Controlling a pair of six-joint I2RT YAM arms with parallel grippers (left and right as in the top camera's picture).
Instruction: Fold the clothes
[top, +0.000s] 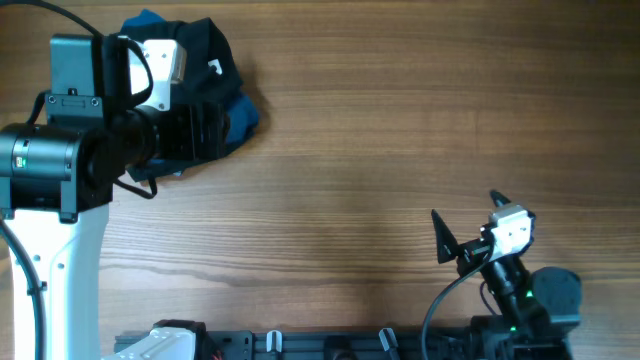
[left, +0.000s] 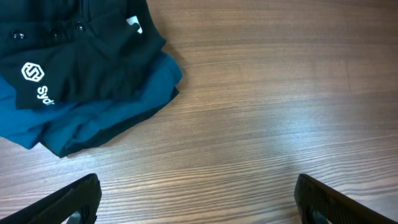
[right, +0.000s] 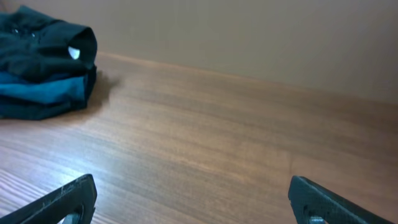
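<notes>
- The black shirt lay in a loose heap on top of the blue bundle, touching it and not spread out anywhere on the table.
- Judged from that heap, 0 folds looked done. The shirt would first need lifting off the blue bundle and laying flat, so nearly the whole task seemed left.
- The left gripper hovered high above the blue bundle, jaws wide apart and holding nothing.
- The right gripper sat well apart from the blue bundle, also spread wide and empty.
- The left wrist view alone showed the white logo with part of its lettering, a row of buttons, and the blue bundle poking out under the shirt's edge.
- The right wrist view gave the side profile: black stacked on blue, with the neck tag facing it (the logo was hidden from there).
- Only the overhead view showed both arms at once, though the left arm covered part of the blue bundle.
</notes>
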